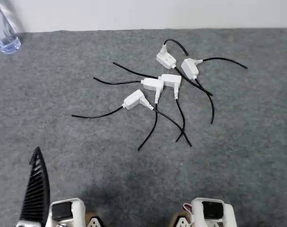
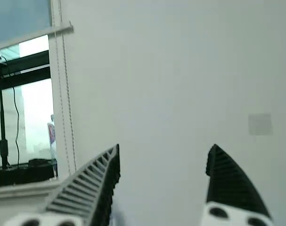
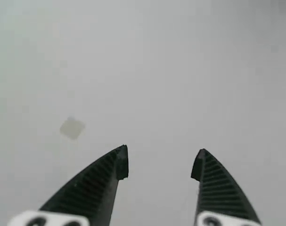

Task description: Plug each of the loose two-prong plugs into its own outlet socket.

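Against a pale wall (image 2: 180, 70), the left gripper (image 2: 165, 149) and right gripper (image 3: 162, 149) both stand partly open, released.

high: fixed, above arms' side, looks down table (image 1: 48, 142) toward wall (image 1: 157, 14) | left wrist: just behind left gripper (image 2: 165, 148), faces wall and window (image 2: 20, 94) | right wrist: just behind right gripper (image 3: 162, 149), faces wall | shared: both wrist views, pale wall with square plate (image 2: 260, 123)

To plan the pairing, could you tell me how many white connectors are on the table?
5: farthest connector, rightmost connector beside it, middle-right connector and middle-left connector side by side, nearest connector. None seems hidden.
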Controlling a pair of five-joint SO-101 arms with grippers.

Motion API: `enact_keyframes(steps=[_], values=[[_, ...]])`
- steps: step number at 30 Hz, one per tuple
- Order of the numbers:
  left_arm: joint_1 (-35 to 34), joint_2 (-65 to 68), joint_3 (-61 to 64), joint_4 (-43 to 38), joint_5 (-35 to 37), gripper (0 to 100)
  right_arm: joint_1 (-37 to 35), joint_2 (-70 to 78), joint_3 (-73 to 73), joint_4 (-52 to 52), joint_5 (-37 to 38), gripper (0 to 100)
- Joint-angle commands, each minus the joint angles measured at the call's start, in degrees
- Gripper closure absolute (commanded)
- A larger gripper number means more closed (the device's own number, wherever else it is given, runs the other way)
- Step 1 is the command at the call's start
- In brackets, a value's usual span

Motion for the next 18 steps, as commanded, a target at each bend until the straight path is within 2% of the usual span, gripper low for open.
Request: enact_keyframes(steps=[1,5,11,18], values=[[0.09,1.67,-0.48,8.09,4.84,72,-0.31,-7.87,21.19,2.15,-4.66,76.3],[0.18,2.02,2.07,15.56,7.21,72,-0.22,-18.07,40.35,-0.66,-7.12,76.2],[0.18,1.67,14.64,17.32,9.49,72,-0.13,-31.25,68.92,-7.08,-7.03,76.1],[0.18,1.67,33.1,17.41,8.79,72,0.13,-42.77,97.49,-14.99,-7.03,76.1]])
